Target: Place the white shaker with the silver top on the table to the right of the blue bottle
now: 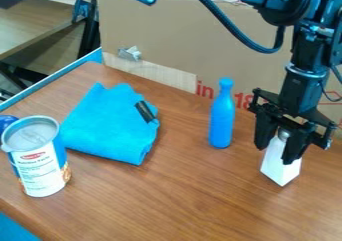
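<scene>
At the right side of the table, my gripper points down with its fingers closed around the upper part of a white shaker that has a silvery top. The fingers hide part of the shaker's sides. Its lower end is at the tabletop; whether it touches the wood I cannot tell. Left of the gripper, a blue bottle shaped like a bowling pin stands upright, apart from it. A folded bright blue cloth lies left of the bottle, with a small black object on its right part.
A white and blue can stands at the table's left, with a dark blue round item partly in view behind it. A cardboard sheet rises along the back of the brown table. Shelving is beyond the upper left edge.
</scene>
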Controlling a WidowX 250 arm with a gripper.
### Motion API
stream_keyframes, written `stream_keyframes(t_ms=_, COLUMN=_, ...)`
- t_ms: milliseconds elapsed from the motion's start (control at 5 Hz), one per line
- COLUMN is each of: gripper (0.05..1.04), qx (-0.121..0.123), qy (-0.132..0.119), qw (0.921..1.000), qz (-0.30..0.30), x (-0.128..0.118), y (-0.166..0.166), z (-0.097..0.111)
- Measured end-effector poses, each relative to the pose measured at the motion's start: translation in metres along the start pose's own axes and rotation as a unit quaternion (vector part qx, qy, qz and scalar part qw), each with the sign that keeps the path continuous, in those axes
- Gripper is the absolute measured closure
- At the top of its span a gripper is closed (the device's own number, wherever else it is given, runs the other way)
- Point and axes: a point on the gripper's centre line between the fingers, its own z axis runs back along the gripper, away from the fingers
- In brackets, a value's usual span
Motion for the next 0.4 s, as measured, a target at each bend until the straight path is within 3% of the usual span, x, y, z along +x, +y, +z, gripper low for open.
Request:
stream_keyframes(t_ms=200, gripper=0.149, qx=-0.008, qy=0.015, qw=0.9998, qz=-0.010, x=-0.0048, y=-0.0025, z=0.0001)
stream_keyframes(t_ms=400, gripper=0.075, qx=-0.012, qy=0.023, qw=0.9995, qz=-0.015, x=-0.0074, y=-0.0038, z=0.0002)
